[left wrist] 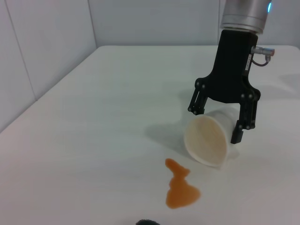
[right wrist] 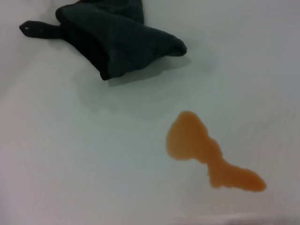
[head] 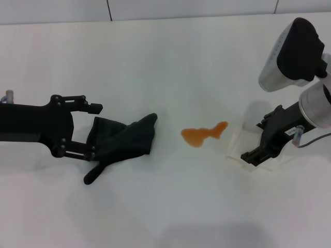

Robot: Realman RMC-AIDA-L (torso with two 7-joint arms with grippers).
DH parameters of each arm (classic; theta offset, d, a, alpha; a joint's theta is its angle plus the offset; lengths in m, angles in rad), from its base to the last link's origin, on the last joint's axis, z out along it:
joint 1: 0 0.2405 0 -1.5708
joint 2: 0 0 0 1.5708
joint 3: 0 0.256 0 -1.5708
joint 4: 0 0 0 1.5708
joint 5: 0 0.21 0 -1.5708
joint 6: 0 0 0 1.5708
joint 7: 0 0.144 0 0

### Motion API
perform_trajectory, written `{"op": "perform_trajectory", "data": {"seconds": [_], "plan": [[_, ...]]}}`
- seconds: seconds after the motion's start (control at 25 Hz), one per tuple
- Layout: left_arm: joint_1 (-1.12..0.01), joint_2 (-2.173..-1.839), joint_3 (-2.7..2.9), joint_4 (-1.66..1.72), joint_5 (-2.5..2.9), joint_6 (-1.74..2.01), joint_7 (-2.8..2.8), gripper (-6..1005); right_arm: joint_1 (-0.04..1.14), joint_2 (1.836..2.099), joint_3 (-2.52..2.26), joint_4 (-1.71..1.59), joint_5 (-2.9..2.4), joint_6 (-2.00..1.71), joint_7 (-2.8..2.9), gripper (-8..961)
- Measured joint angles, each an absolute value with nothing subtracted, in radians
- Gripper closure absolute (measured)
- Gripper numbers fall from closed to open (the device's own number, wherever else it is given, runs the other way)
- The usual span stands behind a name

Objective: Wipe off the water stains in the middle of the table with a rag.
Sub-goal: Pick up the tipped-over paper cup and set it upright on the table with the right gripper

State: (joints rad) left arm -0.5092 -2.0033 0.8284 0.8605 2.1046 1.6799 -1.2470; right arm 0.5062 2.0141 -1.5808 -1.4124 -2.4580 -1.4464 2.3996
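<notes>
Since the orange puddle (head: 202,135) sits mid-table, untouched, no wiping has begun as far as I can judge. The dark green rag (head: 124,139) lies just to its left on the white table (head: 155,62), apart from it. The left gripper (head: 93,132) has its jaws spread above the rag's near end, likely to grab it before any sweep. On the other side, the right gripper (left wrist: 220,124) straddles a tipped white cup (left wrist: 208,140), jaws spread and seemingly touching its sides, probably keeping it clear.
</notes>
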Motion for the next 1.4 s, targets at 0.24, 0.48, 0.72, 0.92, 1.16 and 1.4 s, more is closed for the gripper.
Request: {"op": "perform_trajectory", "data": {"seconds": [0.24,0.48,0.72,0.92,1.16,1.4], "plan": [[-0.509,-2.002,0.828,0.860,2.105,1.678,-1.247,109,0.506,2.014,-1.579,-1.410,-2.460,-1.445,2.399,183],[-0.506,-2.002,0.828,0.858,2.105,1.678,-1.246,109,0.506,2.014,-1.558,-1.446,-2.452,-1.439,2.397,211],[-0.503,-2.002,0.828,0.856,2.103,1.678,-1.237,109,0.487,2.014,-1.532,-1.467,-2.437,-1.396,2.387,244],[-0.502,-2.004,0.827,0.855,2.103,1.672,-1.226,109,0.433,2.012,-1.477,-1.455,-2.321,-1.306,2.305,245],[-0.500,-2.005,0.827,0.853,2.103,1.669,-1.224,110,0.339,2.012,-1.407,-1.378,-2.078,-1.189,2.092,244],[-0.500,-2.009,0.827,0.852,2.101,1.669,-1.229,110,0.262,2.009,-1.398,-1.252,-1.829,-1.093,1.840,244]]}}
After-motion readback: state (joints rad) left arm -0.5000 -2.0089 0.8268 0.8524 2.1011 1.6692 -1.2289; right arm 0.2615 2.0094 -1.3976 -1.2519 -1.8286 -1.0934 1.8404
